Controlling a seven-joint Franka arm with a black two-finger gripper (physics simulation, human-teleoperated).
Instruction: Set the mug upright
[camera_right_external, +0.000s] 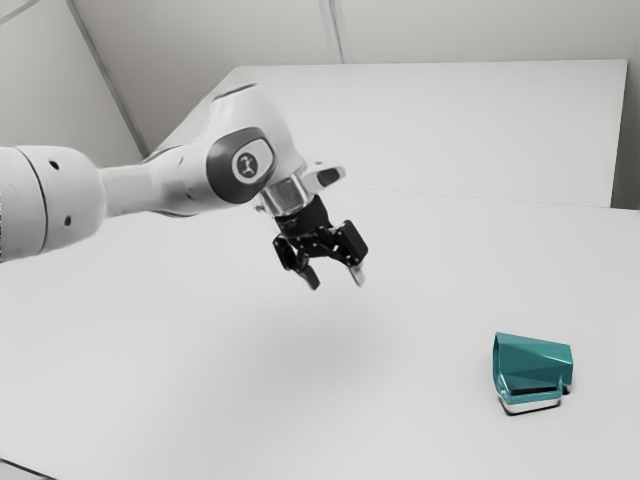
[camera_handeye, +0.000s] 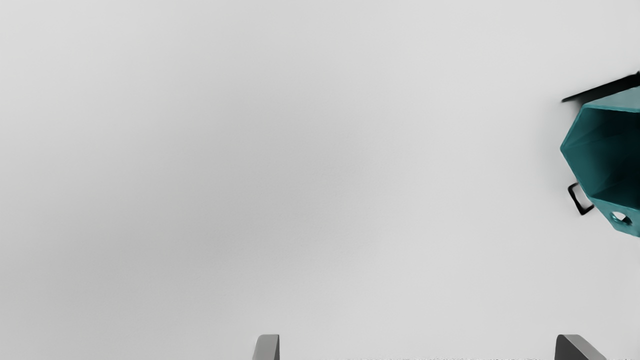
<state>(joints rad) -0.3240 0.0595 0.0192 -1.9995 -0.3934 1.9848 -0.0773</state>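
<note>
The mug (camera_right_external: 537, 362) lies on its side on the surface (camera_right_external: 200, 380) at the exterior view's right, its righting left to do, the spread pincer (camera_right_external: 336, 281) empty and well apart.

The white arm (camera_right_external: 135, 190) is extended from the exterior view's left and is bent down at the wrist (camera_right_external: 245, 155). The black gripper (camera_right_external: 336, 281) is held in the air, pointed downward and slanted toward the exterior view's right. Its fingers (camera_handeye: 267, 347) are spread well apart (both tips are shown in each view).
</note>
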